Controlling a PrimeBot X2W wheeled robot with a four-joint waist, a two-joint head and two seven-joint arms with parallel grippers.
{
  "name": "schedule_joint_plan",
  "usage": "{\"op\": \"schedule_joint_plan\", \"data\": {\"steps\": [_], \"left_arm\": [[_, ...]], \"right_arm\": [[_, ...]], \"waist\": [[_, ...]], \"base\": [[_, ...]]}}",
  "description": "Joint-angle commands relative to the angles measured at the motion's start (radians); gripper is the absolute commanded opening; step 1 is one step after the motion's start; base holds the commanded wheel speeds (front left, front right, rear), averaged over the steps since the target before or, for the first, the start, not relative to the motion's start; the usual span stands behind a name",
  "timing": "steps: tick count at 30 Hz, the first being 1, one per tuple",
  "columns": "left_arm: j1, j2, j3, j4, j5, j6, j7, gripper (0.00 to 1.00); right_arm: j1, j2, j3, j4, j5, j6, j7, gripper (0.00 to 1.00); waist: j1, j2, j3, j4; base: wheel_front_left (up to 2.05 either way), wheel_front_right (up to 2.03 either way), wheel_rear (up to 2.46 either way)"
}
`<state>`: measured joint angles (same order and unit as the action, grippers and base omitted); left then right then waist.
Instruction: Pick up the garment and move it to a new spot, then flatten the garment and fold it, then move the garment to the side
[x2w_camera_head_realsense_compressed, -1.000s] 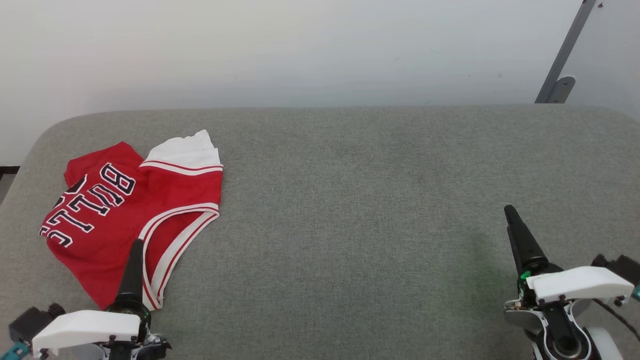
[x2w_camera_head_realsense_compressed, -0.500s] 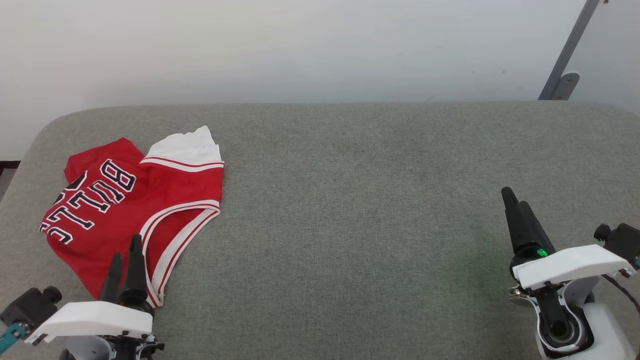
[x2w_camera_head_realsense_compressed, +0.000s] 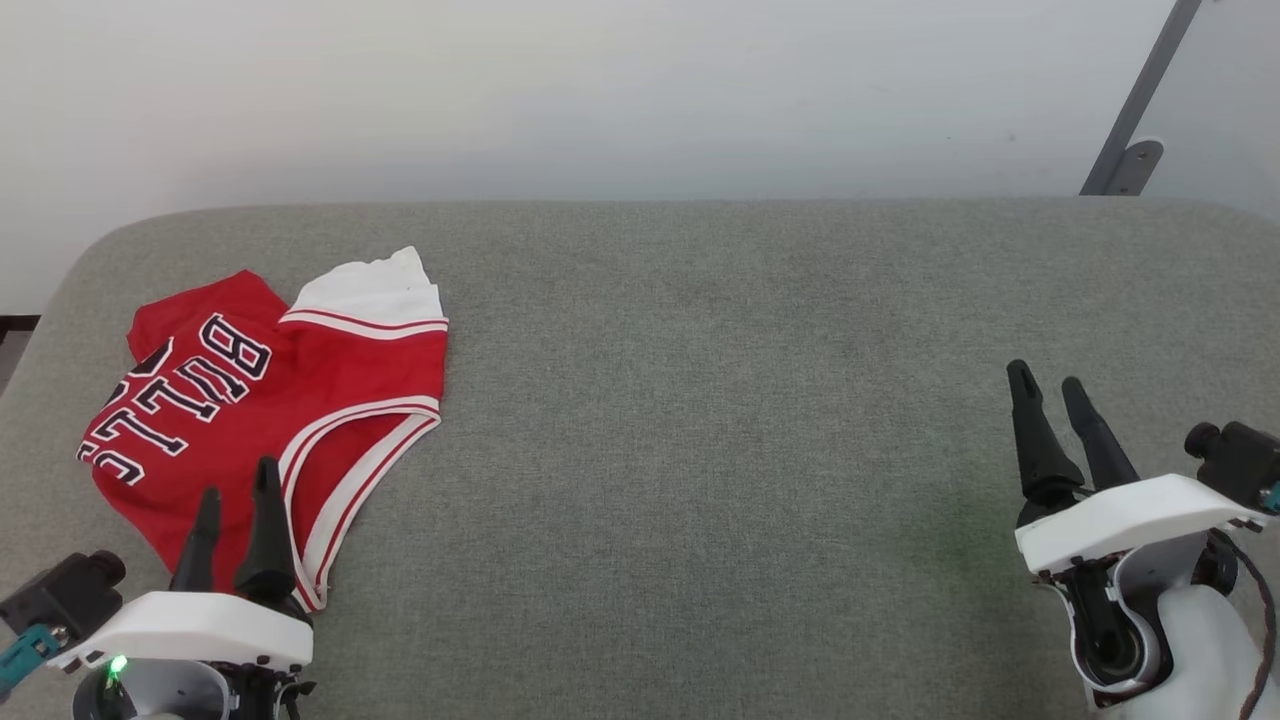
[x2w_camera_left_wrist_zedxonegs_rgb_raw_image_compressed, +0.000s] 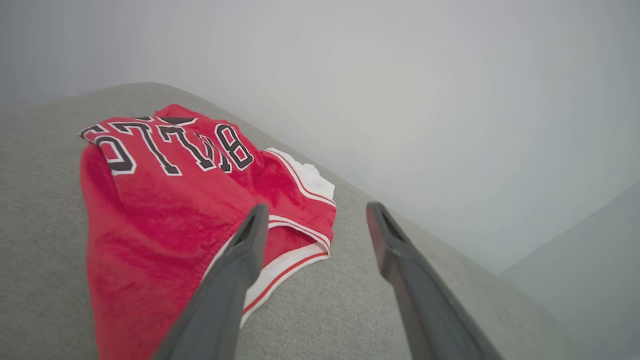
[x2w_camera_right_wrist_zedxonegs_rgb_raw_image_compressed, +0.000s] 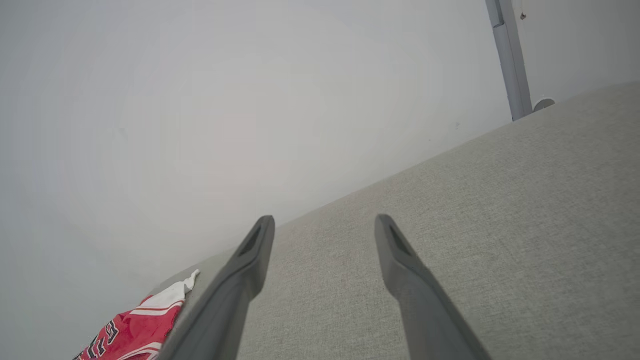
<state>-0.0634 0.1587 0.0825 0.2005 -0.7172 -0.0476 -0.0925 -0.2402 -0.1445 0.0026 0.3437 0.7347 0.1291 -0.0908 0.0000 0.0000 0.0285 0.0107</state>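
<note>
The garment (x2w_camera_head_realsense_compressed: 250, 400) is a small red jersey with black "BULLS" lettering and white-and-red trim, lying rumpled at the left of the grey padded surface (x2w_camera_head_realsense_compressed: 700, 400). A white inner flap sticks out at its far edge. My left gripper (x2w_camera_head_realsense_compressed: 237, 478) hovers open over the garment's near edge, nothing between its fingers. In the left wrist view the garment (x2w_camera_left_wrist_zedxonegs_rgb_raw_image_compressed: 165, 200) spreads ahead and left of the open left gripper (x2w_camera_left_wrist_zedxonegs_rgb_raw_image_compressed: 315, 212). My right gripper (x2w_camera_head_realsense_compressed: 1047, 378) stands open at the lower right, far from the garment. The right wrist view has the right gripper (x2w_camera_right_wrist_zedxonegs_rgb_raw_image_compressed: 325, 222) open and the garment (x2w_camera_right_wrist_zedxonegs_rgb_raw_image_compressed: 140, 325) at lower left.
A pale wall rises behind the padded surface. A grey metal bar with a bracket (x2w_camera_head_realsense_compressed: 1130, 130) leans at the back right. The surface's rounded left corner (x2w_camera_head_realsense_compressed: 70, 290) lies just beyond the garment.
Both grippers have turned so that their two fingers now show side by side. The head camera has shifted slightly. The garment has not moved.
</note>
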Motion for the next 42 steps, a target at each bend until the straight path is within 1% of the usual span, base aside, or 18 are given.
{"op": "schedule_joint_plan", "data": {"steps": [1,13,23,31,42], "left_arm": [[-0.022,0.012,-0.004,-0.018,0.045,0.008,-0.013,1.00],[-0.021,0.033,-0.014,-0.023,0.182,0.024,-0.047,1.00],[-0.020,0.046,-0.017,-0.026,0.274,0.031,-0.071,1.00],[-0.012,0.050,-0.009,-0.029,0.339,0.023,-0.090,1.00],[-0.013,0.047,0.002,-0.013,0.421,-0.001,-0.116,1.00]], "right_arm": [[-0.035,-0.003,0.001,-0.006,-0.049,0.002,-0.015,1.00],[-0.057,-0.009,-0.004,-0.002,-0.219,0.002,-0.050,1.00],[-0.071,-0.013,-0.004,0.005,-0.312,0.002,-0.074,1.00],[-0.072,-0.020,-0.013,0.003,-0.381,0.002,-0.093,1.00],[-0.077,-0.024,-0.024,0.003,-0.466,0.002,-0.117,1.00]], "waist": [[0.0000,0.0000,0.001,0.000],[0.0000,0.0000,0.009,0.003],[0.0000,0.0000,0.009,0.003],[0.0000,0.0000,0.008,0.003],[0.0000,0.0000,0.015,0.006]], "base": [[0.00,0.00,0.00],[0.00,0.00,0.00],[0.00,0.00,0.00],[0.00,0.00,0.00],[0.00,0.00,0.00]]}}
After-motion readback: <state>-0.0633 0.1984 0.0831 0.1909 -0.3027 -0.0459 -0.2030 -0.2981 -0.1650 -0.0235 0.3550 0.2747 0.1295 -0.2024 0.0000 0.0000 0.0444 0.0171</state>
